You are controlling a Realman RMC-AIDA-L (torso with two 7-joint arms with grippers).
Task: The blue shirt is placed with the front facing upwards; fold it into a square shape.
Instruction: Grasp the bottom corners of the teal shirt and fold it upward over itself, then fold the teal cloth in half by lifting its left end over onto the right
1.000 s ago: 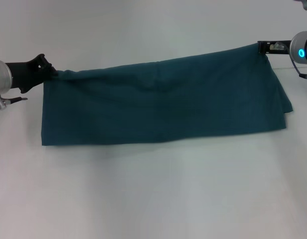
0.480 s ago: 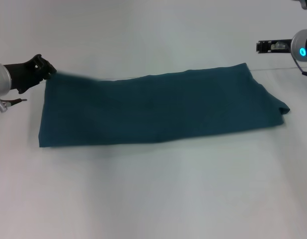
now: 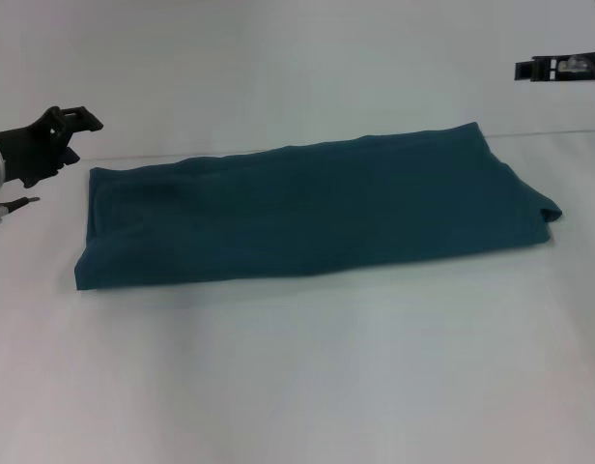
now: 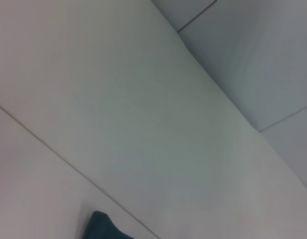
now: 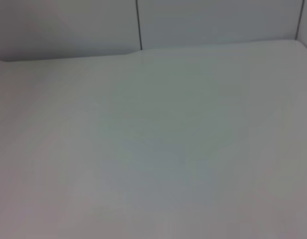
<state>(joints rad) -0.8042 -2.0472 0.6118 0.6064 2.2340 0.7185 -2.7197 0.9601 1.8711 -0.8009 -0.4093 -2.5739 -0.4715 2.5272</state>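
- The left gripper (image 3: 73, 124) hovers above the table's (image 3: 297, 387) left edge, near the shirt's far-left corner but apart from it. Its dark fingers look spread and hold nothing.
- The blue shirt (image 3: 307, 208) lies flat across the middle of the table as a long, folded band, running from near the left edge to near the right edge. No print or collar shows on its upper face. A small teal corner (image 4: 101, 225) of it also shows in the left wrist view.
- The left end is squared off, with neat layers. At the right end an under-layer pokes out near the front corner, so the stack is not quite flush.
- By my judgement the cloth is light, soft and limp. It will sag and drape when lifted, and the layers may slide apart, so each grip should pinch all layers at once.
- A fair place to take hold is the two corners of one short end, so that end can be carried over toward the other for a squarer shape.
- The right gripper (image 3: 558, 69) hangs over the table's far-right corner, well clear of the shirt. I cannot tell whether its fingers are apart or together.
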